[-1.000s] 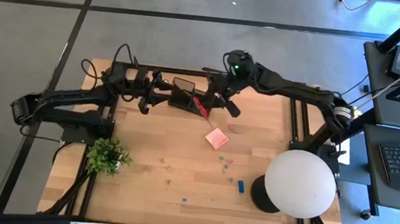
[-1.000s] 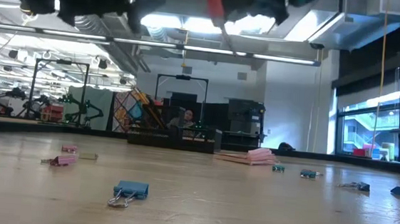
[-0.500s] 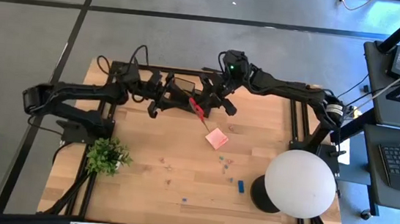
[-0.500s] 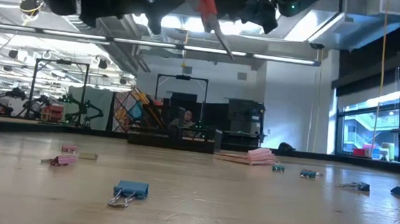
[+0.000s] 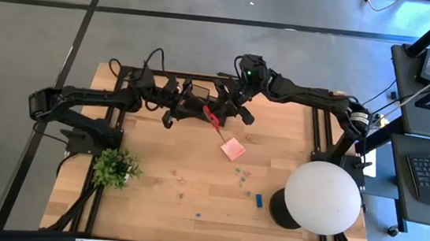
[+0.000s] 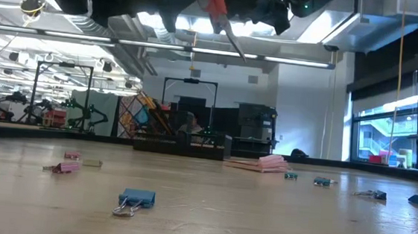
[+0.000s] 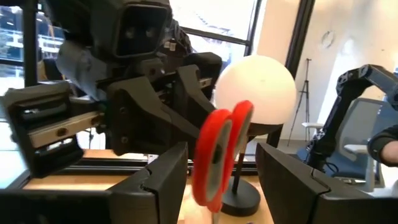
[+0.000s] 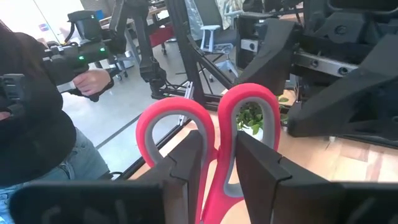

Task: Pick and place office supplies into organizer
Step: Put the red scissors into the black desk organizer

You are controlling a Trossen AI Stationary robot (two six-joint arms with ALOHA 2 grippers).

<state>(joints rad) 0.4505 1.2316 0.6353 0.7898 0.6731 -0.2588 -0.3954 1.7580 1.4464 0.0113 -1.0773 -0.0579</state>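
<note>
Table (image 5: 152,201) of pale wood carried most of the job undone: the white globe lamp (image 5: 322,196) and green potted plant (image 5: 115,166) stood at the near edge, while the pink sticky-note pad (image 5: 233,148), a small blue block (image 5: 259,198) and scattered clips (image 6: 134,199) lay loose on the boards. Nothing could be seen inside the black organizer (image 5: 197,97), which appeared to sit between the two grippers at the table's far side, apparently held by neither arm, though the overhead view was too crowded to be sure. Judged from that, the sorting was at an early stage, with only the first item in hand.

Both dark arms met above the far middle of the table. The right gripper (image 8: 214,162) was closed on the red-handled scissors (image 8: 208,143), its fingers (image 8: 186,163) pinching the stem just below the two finger loops, blades hanging down and slanting toward the pad. The left gripper (image 7: 221,171) faced it with jaws part open, the scissor loops (image 7: 217,152) seen edge-on between its fingers (image 7: 163,180); whether those fingers touched the scissors could not be told. A person stood beyond the table holding a control handle.
</note>
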